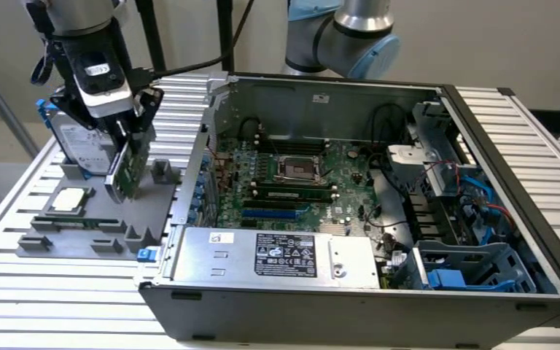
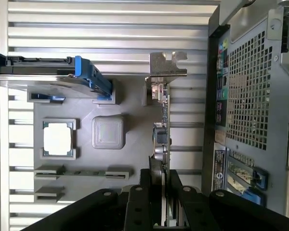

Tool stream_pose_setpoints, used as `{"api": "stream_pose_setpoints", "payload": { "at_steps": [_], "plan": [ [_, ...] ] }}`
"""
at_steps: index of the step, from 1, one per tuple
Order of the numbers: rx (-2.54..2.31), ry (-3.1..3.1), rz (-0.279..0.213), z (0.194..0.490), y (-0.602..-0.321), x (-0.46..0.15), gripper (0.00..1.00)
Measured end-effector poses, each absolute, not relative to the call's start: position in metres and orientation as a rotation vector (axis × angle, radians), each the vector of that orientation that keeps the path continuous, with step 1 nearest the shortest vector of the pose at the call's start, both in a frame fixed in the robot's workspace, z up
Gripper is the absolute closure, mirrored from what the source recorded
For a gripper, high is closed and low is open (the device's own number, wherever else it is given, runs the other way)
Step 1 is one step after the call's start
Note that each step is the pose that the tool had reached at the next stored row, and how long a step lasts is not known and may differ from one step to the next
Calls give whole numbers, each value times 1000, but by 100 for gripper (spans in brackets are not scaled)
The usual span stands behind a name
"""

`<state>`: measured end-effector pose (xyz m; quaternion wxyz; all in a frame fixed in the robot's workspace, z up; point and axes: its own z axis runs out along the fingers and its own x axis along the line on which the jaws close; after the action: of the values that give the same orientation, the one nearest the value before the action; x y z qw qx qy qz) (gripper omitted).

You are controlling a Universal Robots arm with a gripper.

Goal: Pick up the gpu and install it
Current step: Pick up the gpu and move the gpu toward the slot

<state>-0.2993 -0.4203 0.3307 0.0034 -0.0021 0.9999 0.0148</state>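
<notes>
In the upper left of the exterior view, the claw point(image 1: 130, 138) is closed down to a card's thickness on the top edge of the gpu point(image 1: 126, 173). The card stands on edge, slightly tilted, at the grey parts tray point(image 1: 95, 237) on the bench point(image 1: 27, 306), beside the open computer case point(image 1: 513, 146). Whether its lower edge sits in a slot I cannot tell. The wrist view has the fingers point(image 2: 145, 197) flanking the board, with its silver bracket point(image 2: 166, 65) at the far end. The card looks light, stiff and thin but fragile. It is best held by the bare board edges, clear of components and contacts.
</notes>
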Motion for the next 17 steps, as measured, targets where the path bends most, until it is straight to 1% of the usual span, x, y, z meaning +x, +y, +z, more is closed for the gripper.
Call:
{"api": "stream_pose_setpoints", "payload": {
  "at_steps": [8,17],
  "plan": [
    [-17,3134,47,367,-420,-294,73],
    [-31,3136,60,408,-424,-266,73]
  ]
}}
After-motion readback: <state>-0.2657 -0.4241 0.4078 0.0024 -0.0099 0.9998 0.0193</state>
